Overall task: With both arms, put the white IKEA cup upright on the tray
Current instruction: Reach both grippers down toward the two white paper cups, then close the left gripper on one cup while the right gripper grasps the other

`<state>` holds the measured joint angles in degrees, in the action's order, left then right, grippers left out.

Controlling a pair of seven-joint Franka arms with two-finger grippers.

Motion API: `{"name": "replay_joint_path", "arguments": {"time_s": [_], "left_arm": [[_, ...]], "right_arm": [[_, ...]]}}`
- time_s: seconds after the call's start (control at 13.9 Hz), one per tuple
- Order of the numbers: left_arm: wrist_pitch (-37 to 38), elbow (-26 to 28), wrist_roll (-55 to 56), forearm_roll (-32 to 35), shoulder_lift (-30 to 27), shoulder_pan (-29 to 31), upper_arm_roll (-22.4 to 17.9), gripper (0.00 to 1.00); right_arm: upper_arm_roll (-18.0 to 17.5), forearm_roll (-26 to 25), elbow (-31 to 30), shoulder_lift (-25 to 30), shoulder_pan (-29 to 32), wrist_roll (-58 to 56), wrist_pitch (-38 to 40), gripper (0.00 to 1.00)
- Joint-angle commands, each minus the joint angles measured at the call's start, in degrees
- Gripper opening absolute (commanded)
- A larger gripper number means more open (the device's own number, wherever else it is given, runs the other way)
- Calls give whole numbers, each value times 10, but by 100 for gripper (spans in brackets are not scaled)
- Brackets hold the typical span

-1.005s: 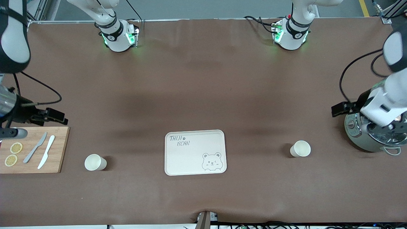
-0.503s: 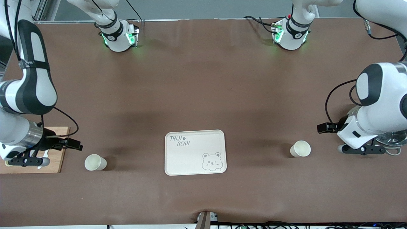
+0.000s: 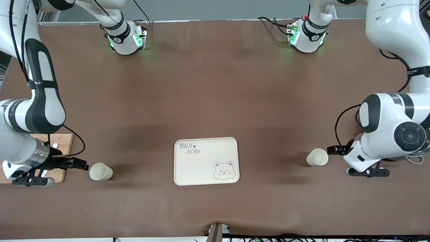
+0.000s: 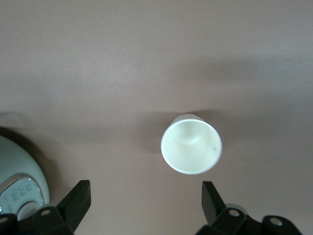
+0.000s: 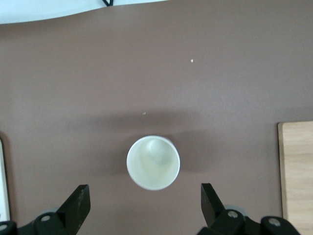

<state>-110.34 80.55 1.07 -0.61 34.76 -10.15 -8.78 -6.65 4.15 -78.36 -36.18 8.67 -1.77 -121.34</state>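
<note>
Front view first: two white cups stand upright on the brown table, one toward the right arm's end [image 3: 100, 171], one toward the left arm's end [image 3: 317, 157], and the cream tray [image 3: 205, 160] sits bare between them, well apart from both. Nothing is placed yet; both pickups and both carries are left, by my reading.

Right gripper [image 5: 145, 201] is still high over the table, short of its cup [image 5: 153, 162], fingers spread wide, nothing held. Left gripper [image 4: 145, 198] is also still high, short of the other cup [image 4: 191, 144], fingers apart, empty.

Room to move? Plenty of open table lies between each cup and the tray. The wooden board [image 3: 63, 148] lies close by the right arm, and a pale round appliance [image 4: 17, 178] sits near the left gripper, so those are the edges to mind. The tray's raised rim probably wants a lift over.
</note>
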Motion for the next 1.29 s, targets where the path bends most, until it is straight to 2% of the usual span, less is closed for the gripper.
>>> {"name": "replay_joint_path", "arguments": {"time_s": [0.0,0.36,0.5,1.22], "left_arm": [[-26,-8,-11,-15,33,14,3,100],[-36,-7,-11,-31,55,13,3,100],[-38,-7,-12,-36,65,13,3,100],[-57,-4,-23,-47,93,13,7,100]], "right_arm": [[-4,-13,30,-40,6,-1,-28,100],[-4,-30,30,-71,10,-1,-70,100],[1,-51,29,-83,11,-2,-78,100],[3,-51,19,-104,7,-2,-79,100]]}}
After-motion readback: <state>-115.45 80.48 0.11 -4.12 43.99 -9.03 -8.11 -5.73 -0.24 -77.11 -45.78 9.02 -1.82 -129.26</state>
